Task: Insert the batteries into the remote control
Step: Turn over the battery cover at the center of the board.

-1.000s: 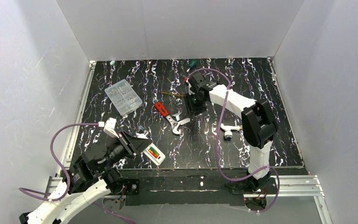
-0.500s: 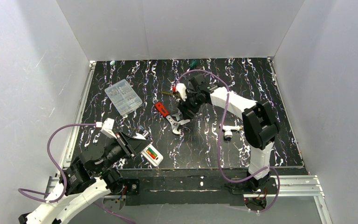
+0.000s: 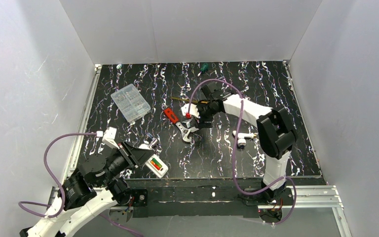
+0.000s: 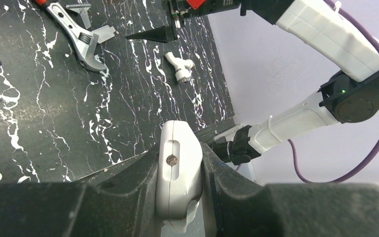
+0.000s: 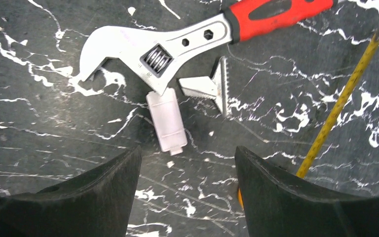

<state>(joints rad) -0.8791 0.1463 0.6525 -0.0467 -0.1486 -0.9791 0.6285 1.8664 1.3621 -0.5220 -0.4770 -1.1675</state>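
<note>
- Left end effector (image 4: 178, 195): clamped on the remote control (image 4: 176, 163), one finger (image 4: 138, 187) on each long side. It is raised over the near-left corner of the counter (image 3: 276, 79).
- Remote control: tilted, with its open bay facing up in the overhead view. The batteries (image 3: 155, 163) sit inside the bay, showing green, yellow and red wrapping.
- Right end effector (image 5: 187, 153): fingers spread apart with nothing between them, pointing down at the mid-counter.
- Just ahead of those fingers a small white plastic piece (image 5: 166, 121) lies flat, a tab at its near end. Its far end is against the head of the adjustable wrench (image 5: 163, 44), which has a red handle.
- A toothed metal piece (image 5: 209, 86) lies just beside the white piece, and a yellow rod (image 5: 345, 98) lies off to one side.
- Clear compartment box (image 3: 130, 102): far left of the counter, well apart from both arms.
- White tap-shaped piece (image 3: 243, 136): lies on the counter close beside the right arm.
</note>
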